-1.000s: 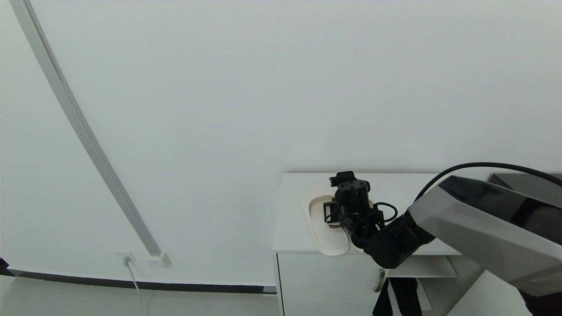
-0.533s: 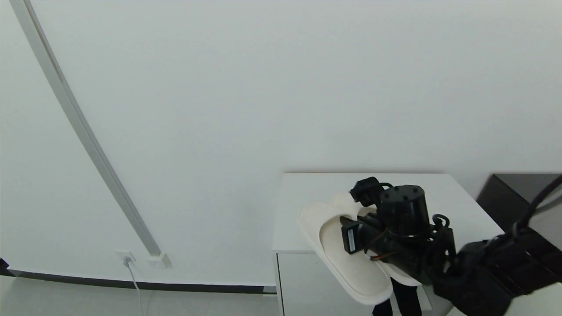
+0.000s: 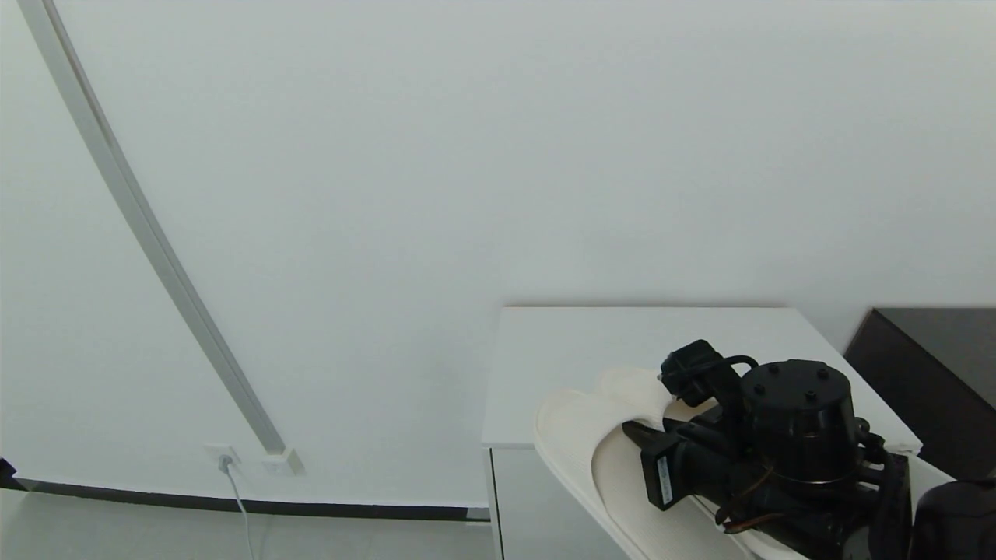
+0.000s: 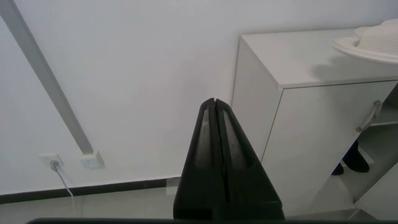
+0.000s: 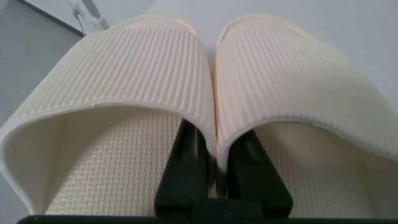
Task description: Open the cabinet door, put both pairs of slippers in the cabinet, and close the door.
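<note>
A pair of cream slippers (image 3: pixel 580 435) hangs side by side over the front edge of the white cabinet's top (image 3: pixel 622 342). My right gripper (image 5: pixel 214 155) is shut on the two adjoining inner walls, one finger inside each slipper (image 5: pixel 124 68). Its black wrist (image 3: pixel 794 420) sits low at the right of the head view. My left gripper (image 4: pixel 215 102) is shut and holds nothing, out in front of the cabinet (image 4: pixel 298 56) and to its left. The slippers (image 4: pixel 373 40) jut past the top's edge. A door with a handle (image 4: pixel 370 115) is shut. Beside it, open shelves hold a dark shape (image 4: pixel 353 158).
A grey conduit strip (image 3: pixel 148 225) runs down the white wall to a socket (image 3: pixel 224 459) with a cable. A dark piece of furniture (image 3: pixel 926 365) stands right of the cabinet. Bare floor lies left of the cabinet.
My right arm has drawn back from the cabinet top toward the camera, taking the cream slippers off the top and out over its front edge.
</note>
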Controlling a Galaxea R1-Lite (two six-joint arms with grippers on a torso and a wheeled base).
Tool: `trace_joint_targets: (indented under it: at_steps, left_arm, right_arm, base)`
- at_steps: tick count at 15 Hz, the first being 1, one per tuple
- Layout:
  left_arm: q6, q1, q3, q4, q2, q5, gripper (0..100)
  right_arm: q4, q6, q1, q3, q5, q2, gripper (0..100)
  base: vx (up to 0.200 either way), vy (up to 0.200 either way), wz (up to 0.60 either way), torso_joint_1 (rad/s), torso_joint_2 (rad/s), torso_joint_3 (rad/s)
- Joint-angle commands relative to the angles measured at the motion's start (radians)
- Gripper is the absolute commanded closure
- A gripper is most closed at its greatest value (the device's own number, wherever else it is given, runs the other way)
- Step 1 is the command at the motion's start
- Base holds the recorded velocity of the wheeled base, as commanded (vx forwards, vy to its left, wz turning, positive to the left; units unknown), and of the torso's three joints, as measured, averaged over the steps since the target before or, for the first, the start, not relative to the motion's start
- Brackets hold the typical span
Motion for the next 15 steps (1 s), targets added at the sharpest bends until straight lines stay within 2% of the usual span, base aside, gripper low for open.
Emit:
trace_joint_targets:
  at_steps: [1, 3, 15]
  left_arm:
    - [0.0, 0.0, 0.0, 0.0, 0.001, 0.0, 100]
    - [0.0, 0.0, 0.0, 0.0, 0.001, 0.0, 100]
    - [0.0, 0.0, 0.0, 0.0, 0.001, 0.0, 100]
  right_arm:
    - [0.0, 0.002, 0.009, 0.007, -0.001, -0.006, 100]
    - [0.0, 0.002, 0.013, 0.01, -0.002, -0.006, 100]
    - [0.0, 0.0, 0.022, 0.021, -0.005, -0.004, 100]
  base:
    - [0.0, 0.0, 0.0, 0.0, 0.0, 0.0]
    - [0.0, 0.0, 0.0, 0.0, 0.0, 0.0]
    - [-0.2, 0.0, 0.0, 0.002, 0.0, 0.002]
